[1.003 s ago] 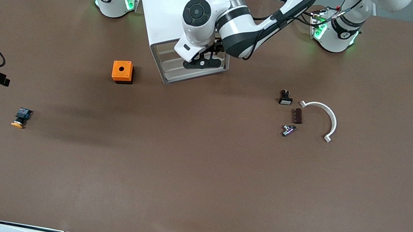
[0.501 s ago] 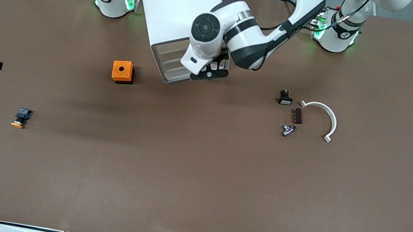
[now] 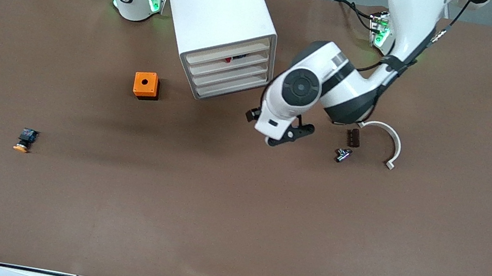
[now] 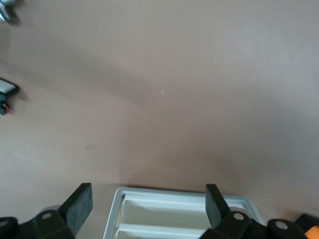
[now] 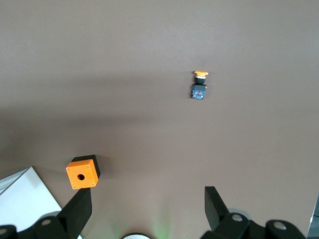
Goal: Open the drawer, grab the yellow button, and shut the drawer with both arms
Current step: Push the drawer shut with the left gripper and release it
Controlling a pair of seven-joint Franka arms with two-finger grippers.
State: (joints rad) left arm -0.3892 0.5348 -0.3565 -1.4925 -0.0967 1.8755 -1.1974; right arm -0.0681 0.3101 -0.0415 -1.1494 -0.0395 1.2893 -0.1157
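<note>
button (image 3: 24,140): one, orange cap, black-and-blue body, on table near right arm's end
cabinet (image 3: 219,13): one, four drawers (image 3: 229,71)
left gripper (image 3: 287,134): fingers apart, empty
right gripper (image 5: 147,209): fingers apart, empty

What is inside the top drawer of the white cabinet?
Through the gap below the top drawer of the cabinet, small red and dark bits show. What they are, and anything deeper inside, is covered.
</note>
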